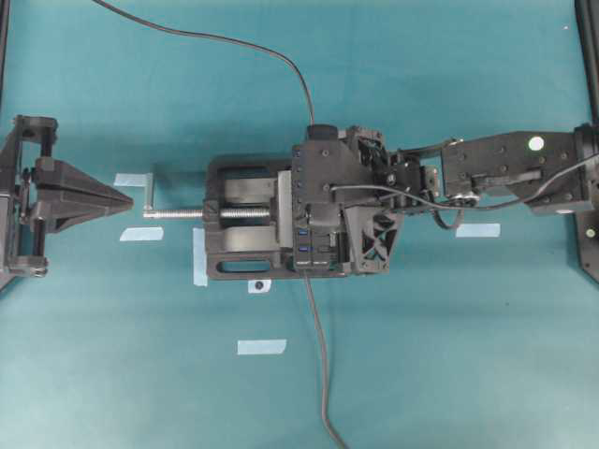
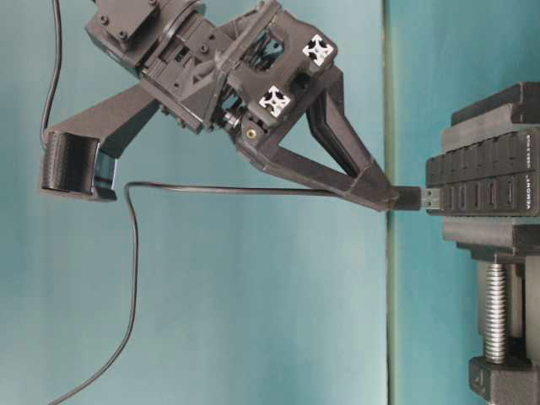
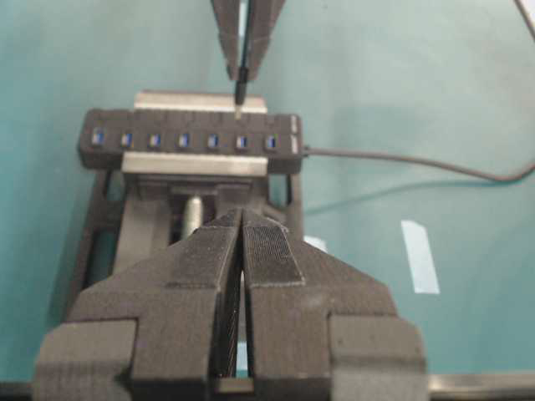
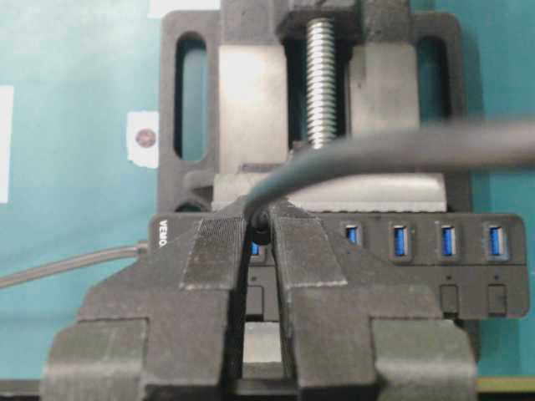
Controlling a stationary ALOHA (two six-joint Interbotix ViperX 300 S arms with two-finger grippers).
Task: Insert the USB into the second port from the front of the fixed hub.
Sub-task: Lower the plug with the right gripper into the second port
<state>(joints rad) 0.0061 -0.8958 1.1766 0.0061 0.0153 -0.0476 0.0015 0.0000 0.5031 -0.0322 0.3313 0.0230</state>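
Note:
The hub [image 2: 489, 181] is a long black bar with a row of blue ports, clamped in the vise [image 1: 243, 220]. My right gripper [image 2: 390, 199] is shut on the USB [image 2: 417, 198]. The plug's metal tip is clear above the hub's face, and most of the metal still shows. In the left wrist view the USB [image 3: 240, 83] hangs over the second port from the hub's [image 3: 192, 140] cable end. In the right wrist view the right gripper [image 4: 259, 219] pinches the plug above a blue port. My left gripper [image 3: 242, 219] is shut and empty, far to the left [image 1: 124, 198].
The USB's thin black cable [image 1: 225, 42] trails off toward the back. The hub's grey cable [image 1: 318, 355] runs to the front edge. The vise screw [image 1: 178, 213] and handle point at the left gripper. Several bits of pale tape [image 1: 261, 347] lie on the teal mat.

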